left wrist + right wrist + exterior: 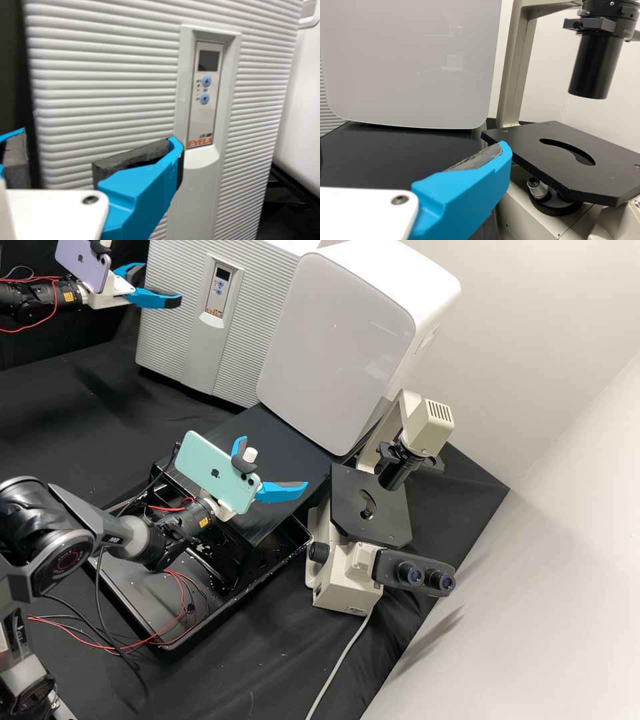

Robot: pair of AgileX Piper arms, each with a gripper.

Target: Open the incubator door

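you have one pale-grey, ribbed, rectangular incubator door [167, 333], shut, opening all left to do; white, blue-fingered left gripper [162, 283] and matching right gripper [274, 461], jaws well apart, empty.

The grey incubator [167, 333] has a matt, finely ribbed front that looks like plastic. The white cabinet's front [333, 340] is smooth and glossy (it catches soft reflections). The black cloth [267, 667] is matt and creased, the tray [127, 580] looks like shiny plastic, and the microscope stage [347, 487] like smooth dark metal.
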